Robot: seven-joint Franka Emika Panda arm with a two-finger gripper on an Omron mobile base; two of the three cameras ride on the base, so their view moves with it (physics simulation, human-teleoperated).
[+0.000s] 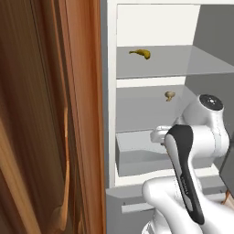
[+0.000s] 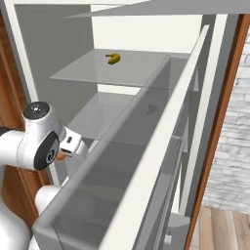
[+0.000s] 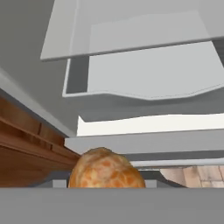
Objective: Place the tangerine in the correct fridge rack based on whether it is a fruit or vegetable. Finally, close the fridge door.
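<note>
— Between my fingers, what is there?

— The small round orange tangerine (image 3: 106, 168), clamped in my gripper (image 2: 62, 155), jaws narrow around it.

— Beyond the gripper?

— The thin flat grey fridge rack (image 1: 157, 61), above and ahead of my gripper, bearing a curved yellow banana-like item (image 1: 140, 54). Beside my gripper stands the tall grey fridge door (image 2: 146, 161), open.

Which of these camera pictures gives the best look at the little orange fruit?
The hand view: the tangerine sits large and close at the bottom, its mottled skin clear. The right base view shows a sliver of orange beside the arm. In the left base view I cannot make it out.
</note>
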